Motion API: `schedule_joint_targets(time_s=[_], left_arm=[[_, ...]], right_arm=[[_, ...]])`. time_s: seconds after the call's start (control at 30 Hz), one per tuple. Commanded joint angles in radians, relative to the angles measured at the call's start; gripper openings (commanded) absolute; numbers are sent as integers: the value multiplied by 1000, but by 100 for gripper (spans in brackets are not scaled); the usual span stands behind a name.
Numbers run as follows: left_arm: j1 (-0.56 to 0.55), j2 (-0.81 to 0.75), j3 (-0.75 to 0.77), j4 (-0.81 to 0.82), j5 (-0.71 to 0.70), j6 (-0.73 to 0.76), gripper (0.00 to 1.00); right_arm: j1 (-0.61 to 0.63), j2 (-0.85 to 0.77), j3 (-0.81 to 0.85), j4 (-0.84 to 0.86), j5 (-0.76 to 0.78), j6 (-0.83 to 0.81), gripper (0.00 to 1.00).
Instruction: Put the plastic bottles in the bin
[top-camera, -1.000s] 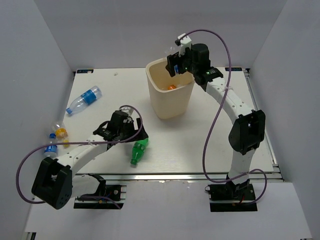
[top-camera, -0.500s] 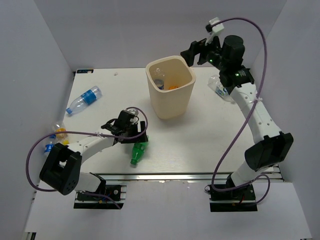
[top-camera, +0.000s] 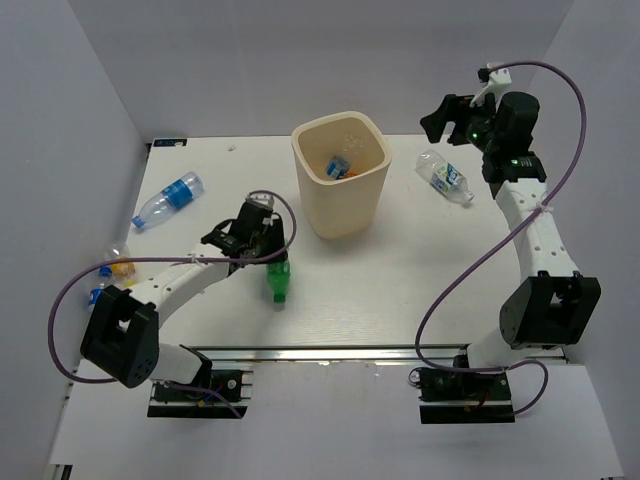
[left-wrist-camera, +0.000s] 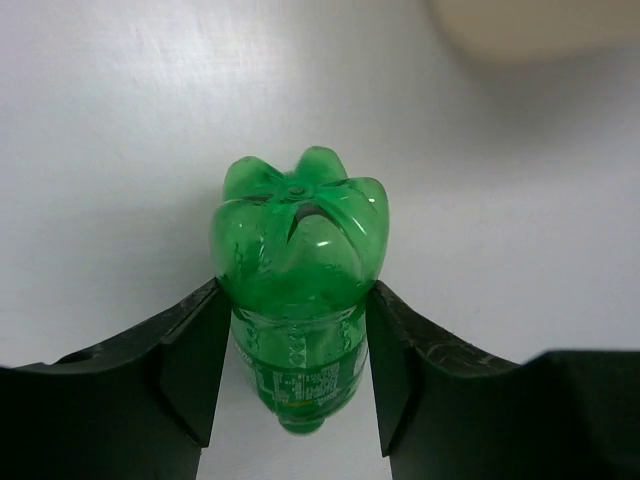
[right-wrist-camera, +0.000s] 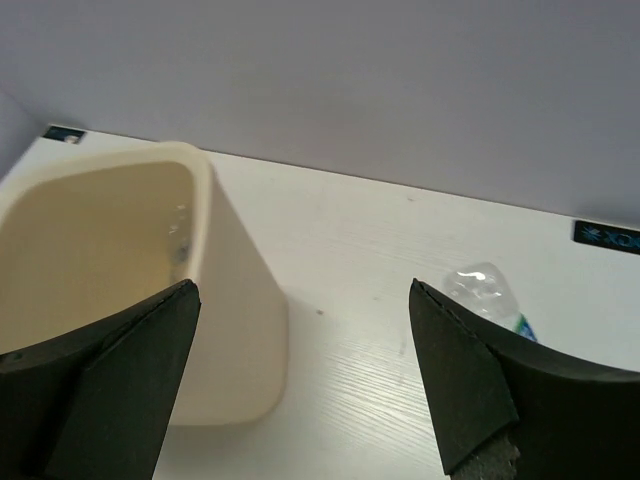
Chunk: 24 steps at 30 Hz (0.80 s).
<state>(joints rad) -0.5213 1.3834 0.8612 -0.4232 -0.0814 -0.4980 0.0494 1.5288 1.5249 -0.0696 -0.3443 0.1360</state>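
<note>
Step in hand: gripping the green bottle (left-wrist-camera: 298, 290) and readying it for the carry to the bin (top-camera: 340, 212).
Left fingers (left-wrist-camera: 190, 360): pinching the green bottle on both flanks just behind its lobed base, with the cap end pointing away from the wrist camera.
Right fingers (right-wrist-camera: 110, 390): standing spread wide and carrying nothing, hovering high to the right of the bin, near the clear bottle at right (top-camera: 443, 177).
Green bottle's place: sitting toward the front of the tabletop (top-camera: 420, 290), in front and to the left of the bin and apart from it; not showing whether it is resting on the surface or already lifted.
Doing it well: squeezing just enough to hold, expecting the thin plastic to give and slide; raising straight up before swinging across; getting the hanging cap end above the rim, judging the bin to be tall; centring over the opening before letting go.
Watching for: clipping the bin's wall and tipping it; dragging the cable over the bottles at the left edge.
Counting bins: one.
Counting green bottles: one, in the left fingers.
Counting clear bottles in the open: two, the clear bottle at far left (top-camera: 165, 200) and the one at right.
Counting at the left edge: two small ones, the orange-marked bottle (top-camera: 121, 264) and the blue-capped bottle (top-camera: 100, 295), both partly hidden.
Counting inside the bin: seeing one blue-labelled bottle (top-camera: 337, 163) and an orange piece beside it; not telling whether there are more.
</note>
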Motion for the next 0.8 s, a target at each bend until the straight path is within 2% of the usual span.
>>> schedule_joint_targets(time_s=[0.0, 0.07, 0.2, 0.33, 0.37, 0.43, 0.53, 0.57, 0.77], left_arm=[[-3, -95, 165, 1, -180, 2, 27], [-2, -98, 278, 24, -216, 32, 24], [-3, -61, 474, 106, -264, 96, 19], [-3, 20, 685, 169, -270, 188, 18], [-3, 40, 767, 187, -256, 199, 18], [-3, 101, 834, 210, -218, 217, 17], [-3, 191, 947, 242, -88, 213, 18], [-3, 219, 978, 235, -34, 210, 18], [-3, 397, 1150, 201, 80, 190, 18]], right_arm=[[-37, 27, 32, -27, -27, -74, 89], [-39, 69, 40, -51, -4, -200, 89], [-95, 145, 63, -59, 36, -276, 89], [-147, 290, 141, -81, -83, -286, 89], [-161, 319, 161, -90, -102, -308, 89], [-172, 376, 233, -128, -139, -328, 89], [-183, 490, 314, -168, -138, -371, 89], [-186, 508, 329, -174, -137, -381, 89], [-191, 602, 369, -216, -160, -460, 89]])
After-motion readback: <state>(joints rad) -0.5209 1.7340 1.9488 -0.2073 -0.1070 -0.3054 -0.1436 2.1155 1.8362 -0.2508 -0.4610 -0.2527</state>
